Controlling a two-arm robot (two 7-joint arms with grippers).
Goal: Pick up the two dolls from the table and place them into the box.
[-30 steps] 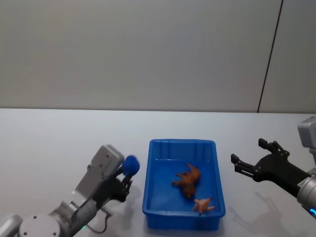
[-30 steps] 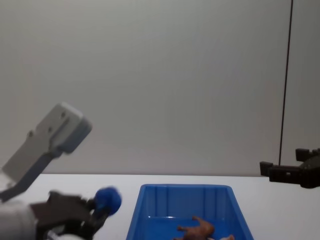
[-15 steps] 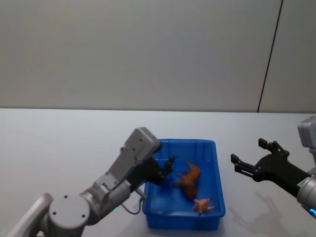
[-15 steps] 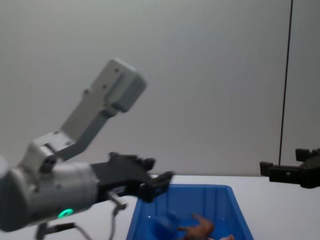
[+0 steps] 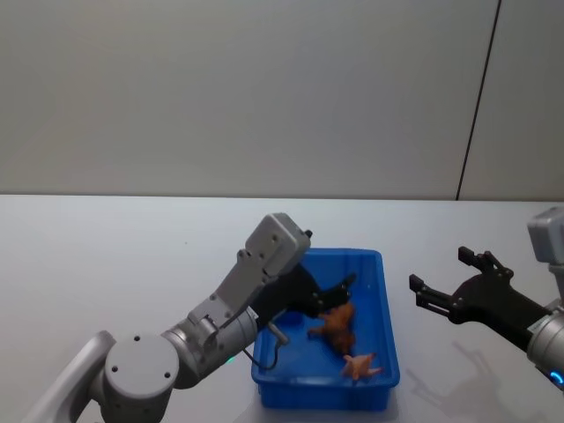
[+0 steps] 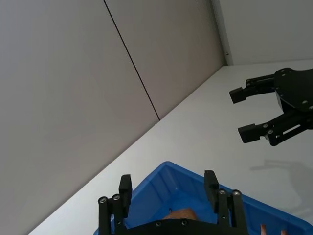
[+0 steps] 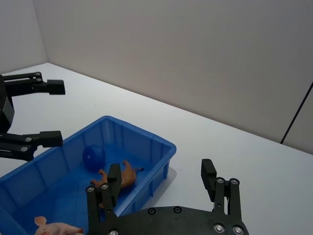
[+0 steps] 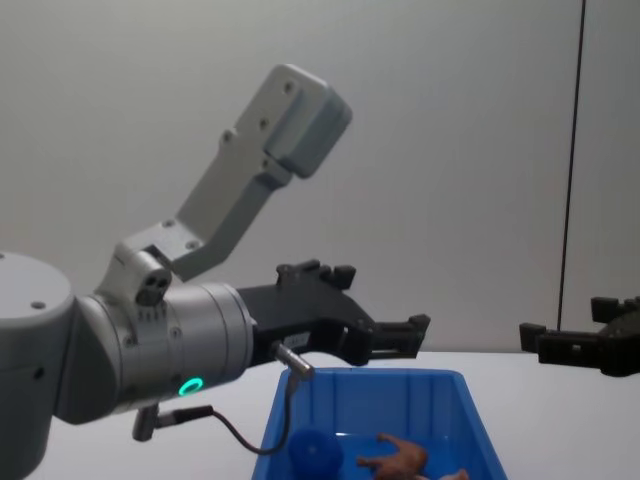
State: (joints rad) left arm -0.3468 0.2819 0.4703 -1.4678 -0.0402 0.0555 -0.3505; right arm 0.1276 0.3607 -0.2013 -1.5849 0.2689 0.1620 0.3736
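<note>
My left hand (image 5: 339,286) is in the lower middle of the head view, hanging over the far left part of the box (image 5: 374,401). Its fingers are spread apart and there is nothing between them. In the chest view the same hand (image 8: 385,340) reaches in from the left and floats just above the box's back rim.

Under it, inside the box, sits a blue ball (image 7: 93,157). I see it at the bottom middle of the chest view too, low in the box.

A bit more to the right, the brown doll (image 5: 337,322) lies on the box floor, near the middle of the box. The pink doll (image 5: 361,366) lies near the front right corner of the box, close to the wall. So both dolls are in the box, not on the white counter (image 5: 106,256).

At the right edge of the head view my right hand (image 5: 445,286) hovers over the counter, just beside the box. Its fingers are wide apart too, and it holds nothing.

I think the putting-in part is done. My left hand looks like it has let go of its load. Next I would lift the left hand straight up, so it does not bump the rim, and pull it back to my left side.
</note>
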